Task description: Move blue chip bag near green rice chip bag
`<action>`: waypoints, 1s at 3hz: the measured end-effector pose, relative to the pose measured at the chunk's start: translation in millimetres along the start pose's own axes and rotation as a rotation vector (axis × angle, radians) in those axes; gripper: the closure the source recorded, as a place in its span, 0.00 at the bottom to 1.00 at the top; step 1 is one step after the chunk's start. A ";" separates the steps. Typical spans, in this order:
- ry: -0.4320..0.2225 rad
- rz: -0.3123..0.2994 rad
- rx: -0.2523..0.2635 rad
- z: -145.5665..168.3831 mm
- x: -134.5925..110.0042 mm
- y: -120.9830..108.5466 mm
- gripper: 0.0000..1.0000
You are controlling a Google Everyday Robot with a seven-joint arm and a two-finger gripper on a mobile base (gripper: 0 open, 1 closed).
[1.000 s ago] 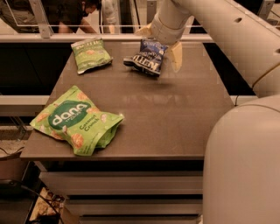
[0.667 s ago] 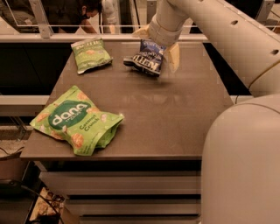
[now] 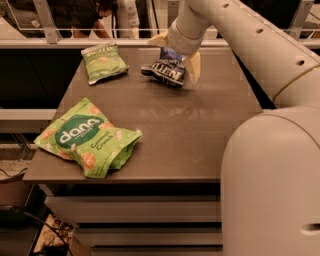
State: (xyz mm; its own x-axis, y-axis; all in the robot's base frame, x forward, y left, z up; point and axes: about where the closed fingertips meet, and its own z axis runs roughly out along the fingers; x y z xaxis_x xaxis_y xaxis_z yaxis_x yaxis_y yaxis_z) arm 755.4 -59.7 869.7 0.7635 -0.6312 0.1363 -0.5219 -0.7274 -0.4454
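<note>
White plastic fills the near right corner: the robot's rounded body (image 3: 272, 190). From it the arm (image 3: 245, 37) reaches away over the table's far end. Grey shelves (image 3: 130, 210) sit beneath the brown table (image 3: 195, 135), at its near edge.

On the table's near left corner lies the green rice chip bag (image 3: 87, 137), flat, with its "dana" oval facing up and one corner just past the left edge. A narrow strip of table top separates it from the smaller green snack bag further back.

Toward the far side, right of centre, the gripper (image 3: 171, 62) points down from the arm's wrist. Its pale yellow fingers (image 3: 193, 67) are open around the crumpled top of the blue chip bag (image 3: 167, 74). The bag lies tilted on the table with its white lettering facing the camera. It is well apart from the green rice chip bag.

A smaller green snack bag (image 3: 103, 61) lies flat at the far left, near the blue one but not touching it. Beyond the table runs a metal railing (image 3: 45, 44), with a person in dark clothes (image 3: 75, 12) behind it.
</note>
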 end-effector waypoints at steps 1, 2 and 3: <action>0.022 -0.011 -0.051 9.8 3.9 3.2 0.00; 0.063 -0.028 -0.107 16.5 7.8 4.6 0.00; 0.094 -0.050 -0.154 21.6 8.5 4.3 0.00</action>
State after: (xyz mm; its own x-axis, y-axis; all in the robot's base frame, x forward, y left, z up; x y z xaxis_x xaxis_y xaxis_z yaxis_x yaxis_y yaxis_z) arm 767.8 -62.4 849.9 0.7546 -0.6105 0.2404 -0.5419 -0.7865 -0.2964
